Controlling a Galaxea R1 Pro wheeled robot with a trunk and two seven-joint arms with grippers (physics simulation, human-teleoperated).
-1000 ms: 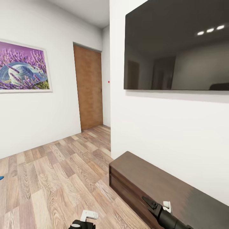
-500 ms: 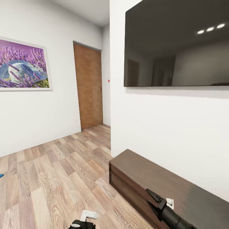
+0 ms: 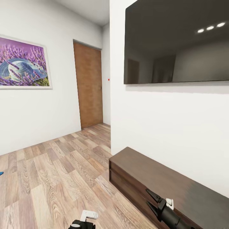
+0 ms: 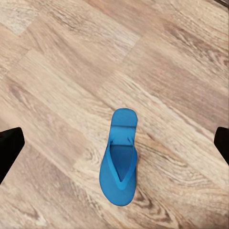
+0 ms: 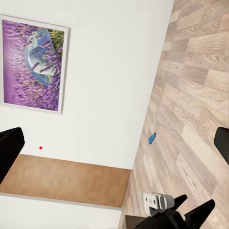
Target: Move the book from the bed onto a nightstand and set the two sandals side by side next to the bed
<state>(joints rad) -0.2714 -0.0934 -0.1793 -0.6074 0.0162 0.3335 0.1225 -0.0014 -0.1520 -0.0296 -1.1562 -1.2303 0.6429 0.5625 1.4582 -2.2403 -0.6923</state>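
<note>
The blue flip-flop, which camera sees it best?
The left wrist view: the whole sandal lies flat on the plank floor, between the open left gripper's fingertips. The right wrist view shows a tiny blue speck; the head view a sliver.

One blue sandal [image 4: 119,160] on the plank floor [image 3: 57,171], one framed lavender picture [image 3: 23,63], one wooden door [image 3: 89,86], one wall television [image 3: 176,43], one low dark cabinet [image 3: 152,181]

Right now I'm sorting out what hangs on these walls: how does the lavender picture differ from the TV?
The lavender picture is bright purple and blue in a pale frame; the TV is a dark, glossy blank screen mirroring ceiling lights. The picture looks smaller and hangs on the wall left of the door; the TV hangs above the low dark cabinet. Both are flat, rectangular and mounted on white walls.
</note>
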